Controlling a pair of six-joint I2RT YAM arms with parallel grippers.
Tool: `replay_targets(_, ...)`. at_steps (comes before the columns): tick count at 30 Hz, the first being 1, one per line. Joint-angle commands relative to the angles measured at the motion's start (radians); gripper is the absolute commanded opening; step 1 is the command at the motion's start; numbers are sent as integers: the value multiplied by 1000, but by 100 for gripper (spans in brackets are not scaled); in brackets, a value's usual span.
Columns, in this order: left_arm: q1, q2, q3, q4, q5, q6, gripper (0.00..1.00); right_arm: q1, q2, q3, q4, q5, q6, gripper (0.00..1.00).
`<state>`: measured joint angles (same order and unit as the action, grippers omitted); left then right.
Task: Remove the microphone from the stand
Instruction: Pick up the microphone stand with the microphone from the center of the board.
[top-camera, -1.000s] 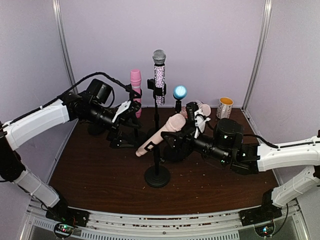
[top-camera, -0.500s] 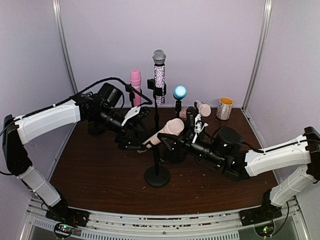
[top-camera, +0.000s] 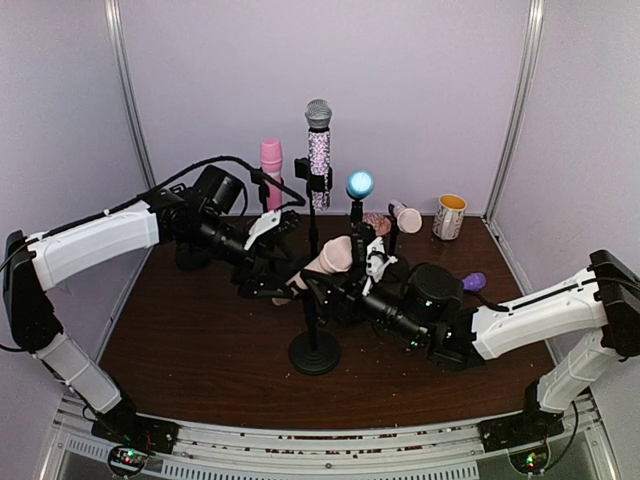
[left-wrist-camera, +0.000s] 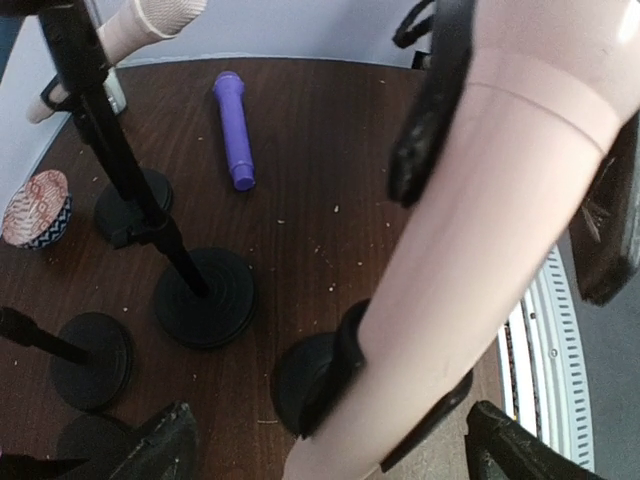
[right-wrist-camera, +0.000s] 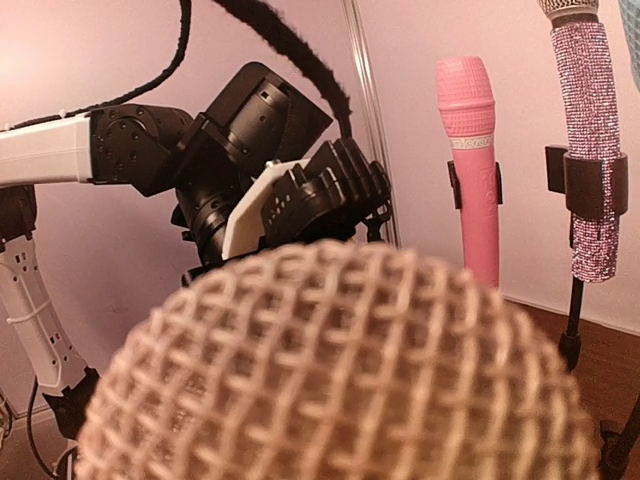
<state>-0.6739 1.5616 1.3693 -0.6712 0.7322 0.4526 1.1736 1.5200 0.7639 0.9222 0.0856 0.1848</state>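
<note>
The microphone (top-camera: 325, 258), the pale beige one, is tilted at the top of the front stand (top-camera: 315, 352), near the middle of the table (top-camera: 200, 340). Its head is raised toward the back wall and its handle slopes down toward the left arm. Your left gripper (left-wrist-camera: 338, 448) is spread wide around the lower handle. In the left wrist view both fingers (left-wrist-camera: 165, 445) stand clear of the beige body, one on each side with a gap either way, so nothing is grasped there. Your right gripper (top-camera: 340, 278) reaches in from the other side at the head end. Its wrist view is filled by the mesh head, close and blurred, and its own fingers do not show, so you cannot tell whether it is clamped on the microphone or loose beside it. Behind stand a glitter microphone (top-camera: 319, 150) and a pink microphone (top-camera: 271, 170), both upright in their holders. A purple microphone (left-wrist-camera: 232, 128) lies flat on the wood.
</note>
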Motion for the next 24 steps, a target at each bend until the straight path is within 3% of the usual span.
replay_targets(1, 33, -107, -61, 77, -99, -146, 97, 46, -10, 24, -28, 191, -91, 44)
replay_targets(6, 105, -235, -168, 104, -181, -259, 97, 90, -25, 54, -75, 305, -165, 21)
replay_targets(13, 75, -376, -351, 238, -171, -392, 91, 160, 55, 133, -10, 508, -276, 2)
replay_targets(19, 61, -358, -370, 301, -146, -470, 83, 192, 173, 333, 63, 566, -409, 0)
replay_targets(24, 63, -433, -416, 329, -153, -537, 77, 197, 252, 470, 151, 612, -476, 0)
